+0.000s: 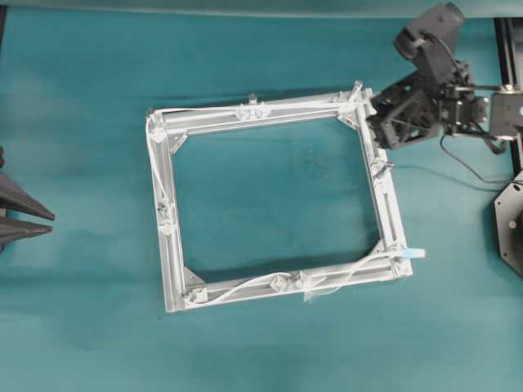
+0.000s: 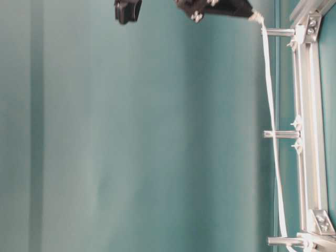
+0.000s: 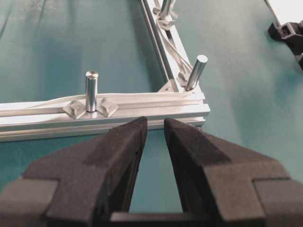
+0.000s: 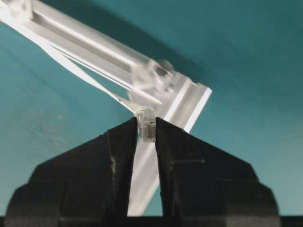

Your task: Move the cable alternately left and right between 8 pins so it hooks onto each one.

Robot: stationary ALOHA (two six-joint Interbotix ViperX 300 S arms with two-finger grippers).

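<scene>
Surveying from overhead: teal table (image 1: 82, 122), bare around a square aluminium frame (image 1: 163, 245) lying flat at centre. Right gripper (image 1: 377, 110) sits at the frame's far right corner; the left arm is parked at the left edge, only dark tips visible, well clear of the work. Left gripper (image 3: 155, 130), in its own wrist view, stands with jaws parted and nothing between them, facing a frame bar. The cable (image 1: 245, 286), white and flat, lies along the near bar, up the left bar and across the far bar, snaking past the pins (image 1: 252, 101). Its clear plug (image 4: 147, 125) is pinched between the right jaws, which are narrow on it, just beside the corner pin. The table-level view shows the cord running taut from that grip past two further pegs. Judgement: routing is late, the corner pin in hand. Next move likely needs tension kept while swinging the plug round the corner to the peg on the right-hand bar.
</scene>
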